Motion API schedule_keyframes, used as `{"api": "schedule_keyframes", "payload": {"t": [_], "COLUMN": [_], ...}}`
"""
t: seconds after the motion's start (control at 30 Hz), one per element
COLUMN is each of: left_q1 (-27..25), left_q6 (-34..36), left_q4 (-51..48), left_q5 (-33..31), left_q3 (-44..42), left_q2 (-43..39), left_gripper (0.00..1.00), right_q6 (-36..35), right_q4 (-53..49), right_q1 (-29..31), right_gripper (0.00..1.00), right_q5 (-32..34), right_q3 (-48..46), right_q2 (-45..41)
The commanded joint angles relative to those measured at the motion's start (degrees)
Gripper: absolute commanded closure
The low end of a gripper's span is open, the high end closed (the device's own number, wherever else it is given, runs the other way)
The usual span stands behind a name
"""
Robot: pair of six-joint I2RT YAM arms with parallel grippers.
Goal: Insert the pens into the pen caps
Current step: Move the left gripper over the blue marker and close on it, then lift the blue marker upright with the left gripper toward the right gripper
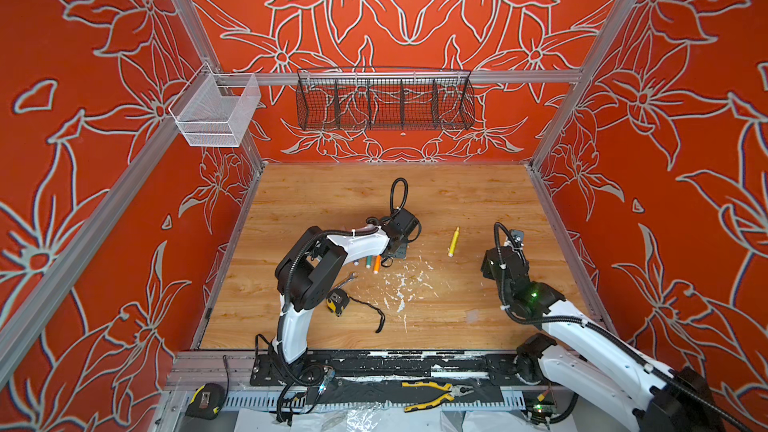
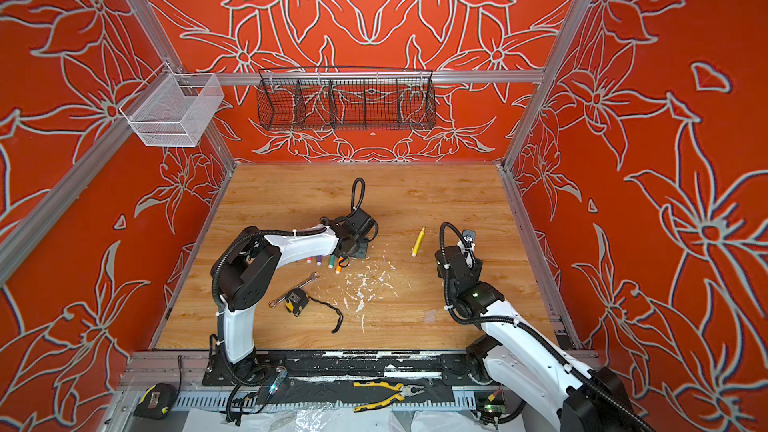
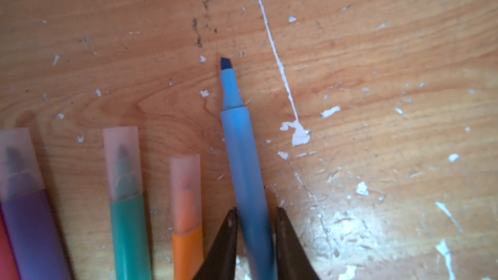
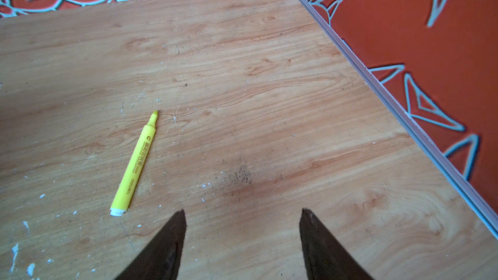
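The left gripper [image 3: 255,211] held its jaws narrow around the barrel of the blue pen [image 3: 242,157]. One finger sat close against it and a thin gap showed at the other, so whether it truly pinched could not be told. The pen lay on the table [image 1: 332,193], its chisel tip bare. The right gripper [image 4: 243,211] stood with jaws wide apart above bare wood, nothing between them.

In both top views the left gripper sat mid-table, with open wood from 10 through 2 o'clock. Close at its 8 o'clock four pens lay side by side: the orange pen [image 3: 187,251] nearest, then the green pen [image 3: 129,232], purple pen [image 3: 32,224] and pink pen [image 2: 309,260]. The first three each wore a clear cap [image 3: 185,184]. A wrench [image 2: 295,288] and tape measure [image 2: 296,300] lay at 7 o'clock, paint flecks [image 1: 399,284] at 5.

The yellow pen [image 4: 136,161], uncapped, lay alone at the right gripper's 10 o'clock, and the side rail [image 4: 404,114] ran at its 3.

Only the left wrist view showed the blue pen; the top views hid it beneath the wrist.
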Motion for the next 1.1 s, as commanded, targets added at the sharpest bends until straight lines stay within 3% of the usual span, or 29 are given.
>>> {"api": "schedule_keyframes", "payload": {"t": [0.0,0.17,0.3,0.5,0.57,0.67,0.8,0.97,1.07], "left_q1": [0.6,1.1,1.6,1.6,1.5,1.4,0.0,-3.5,-6.5], "left_q6": [-0.9,-0.7,-0.6,1.3,2.1,2.5,2.5,2.3,2.5], "left_q4": [-2.0,-1.8,-1.9,-1.4,-1.8,-0.2,3.2,7.9,11.3], "left_q5": [0.9,1.2,2.4,7.4,9.3,11.6,14.5,15.5,15.7], "left_q3": [-0.7,-0.5,-0.3,-0.9,-1.2,-3.9,-9.3,-15.0,-18.1], "left_q2": [2.1,2.7,2.9,-0.4,-3.3,-9.5,-19.5,-27.9,-31.3], "left_gripper": [0.78,0.84,0.95,1.0,1.0,1.0,1.0,1.0,1.0], "right_q6": [-0.4,-0.3,-0.4,1.4,5.2,9.8,16.2,22.1,25.3], "right_q4": [0.1,0.0,0.1,-1.9,-3.9,-2.8,4.3,11.6,21.8], "right_q1": [-0.2,-0.2,-0.2,-0.2,-0.3,-0.1,1.6,10.5,16.2], "right_gripper": [0.31,0.31,0.31,0.33,0.34,0.39,0.39,0.37,0.35], "right_q5": [0.3,0.3,0.2,-0.6,-5.1,-17.8,-31.3,-33.2,-33.6], "right_q3": [1.9,2.0,2.0,3.0,3.8,4.5,3.3,2.1,-0.6], "right_q2": [0.5,0.6,0.7,0.6,0.4,-0.8,-3.1,-5.1,-5.1]}}
